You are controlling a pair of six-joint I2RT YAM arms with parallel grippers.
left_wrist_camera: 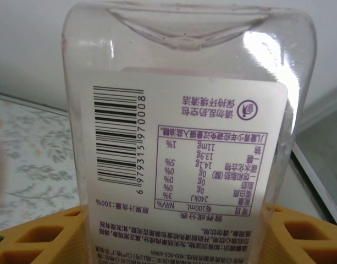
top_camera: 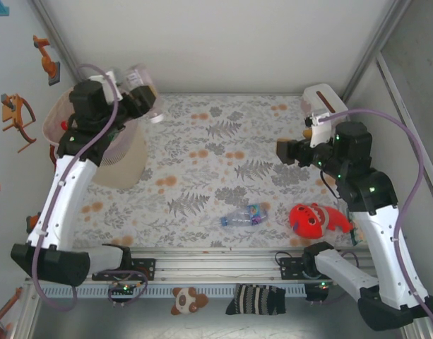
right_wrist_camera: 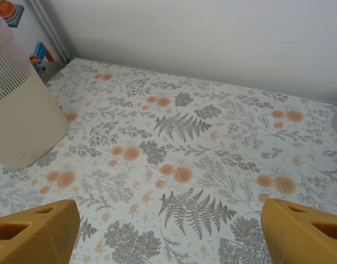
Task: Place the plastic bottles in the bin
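A release at this position is judged risky. In the top view, the clear bottle (top_camera: 140, 83) held by the left gripper (top_camera: 131, 99) appears to sit over the far right edge of the bin (top_camera: 123, 161) rather than squarely over its opening. It could therefore strike the rim and fall to the tabletop (top_camera: 202, 127). The bin looks light and could be pushed or tipped if the arm is lowered against it. The smooth bottle wall may also slip or pivot, since much of its length stands clear of the grip.

The left jaws are closed on this bottle, with the yellow fingers (left_wrist_camera: 31, 239) set against both sides of its labelled body. The right gripper (right_wrist_camera: 168, 236) hangs above the tabletop with its jaws spread wide; nothing is held or touched. A second bottle (top_camera: 243, 216) lies on the tabletop near a red toy (top_camera: 311, 219), well apart from the bin.
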